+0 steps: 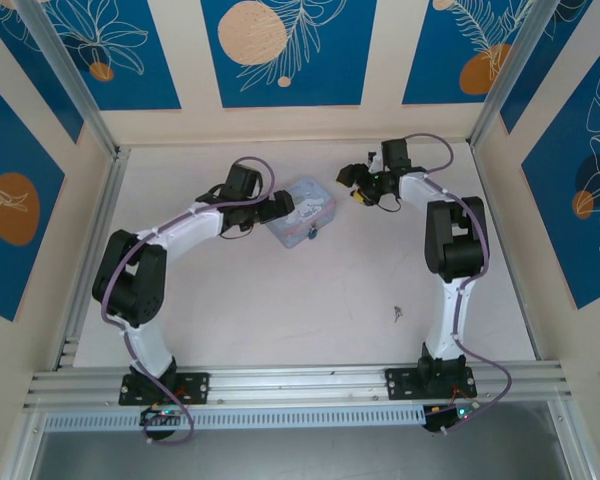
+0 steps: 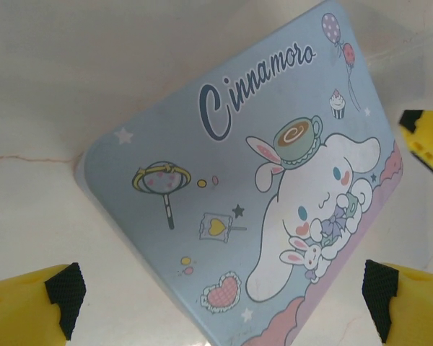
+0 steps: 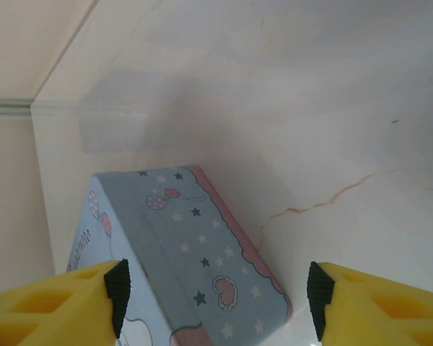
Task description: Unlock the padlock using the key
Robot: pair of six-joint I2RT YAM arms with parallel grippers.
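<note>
Though barely more than a dark speck, the padlock sits at the near edge of the tin; the key lies well apart, nearer and rightward. The left gripper and right gripper gape wide, empty.

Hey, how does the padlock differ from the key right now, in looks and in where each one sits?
Look: the padlock is a dark speck, while the key is a thin grey sliver. Place: the padlock sits at the near edge of the tin box, while the key lies alone on the table, beside the right arm. Shared: both are tiny, and neither is gripped.
</note>
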